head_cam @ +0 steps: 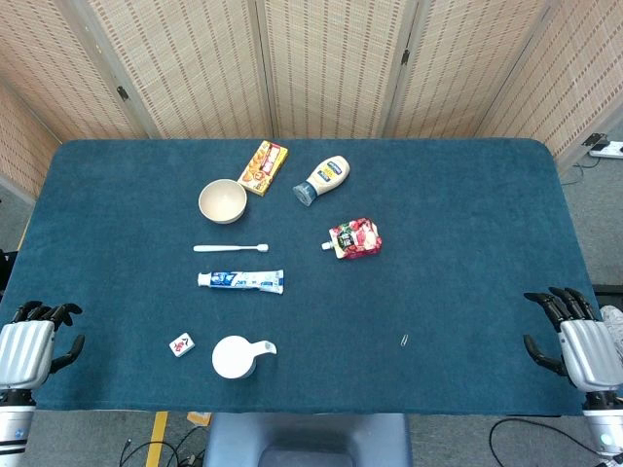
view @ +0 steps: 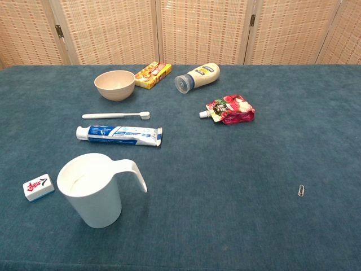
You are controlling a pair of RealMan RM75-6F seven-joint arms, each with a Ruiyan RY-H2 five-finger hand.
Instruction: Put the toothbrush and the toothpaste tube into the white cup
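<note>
A white toothbrush [head_cam: 231,248] [view: 116,116] lies flat on the blue table, bristles to the right. Just nearer me lies the blue-and-white toothpaste tube [head_cam: 240,281] [view: 119,134], cap to the left. The white cup [head_cam: 237,357] [view: 92,188] stands upright near the front edge, handle to the right, nothing visible inside it. My left hand [head_cam: 29,338] hovers above the front left corner and my right hand [head_cam: 574,335] above the front right corner, both holding nothing with fingers apart. Neither hand shows in the chest view.
A beige bowl [head_cam: 223,201], a snack box [head_cam: 264,166], a lying mayonnaise bottle [head_cam: 323,180] and a red pouch [head_cam: 356,238] sit behind the toothbrush. A mahjong tile [head_cam: 182,344] lies left of the cup. A paperclip [head_cam: 404,340] lies front right.
</note>
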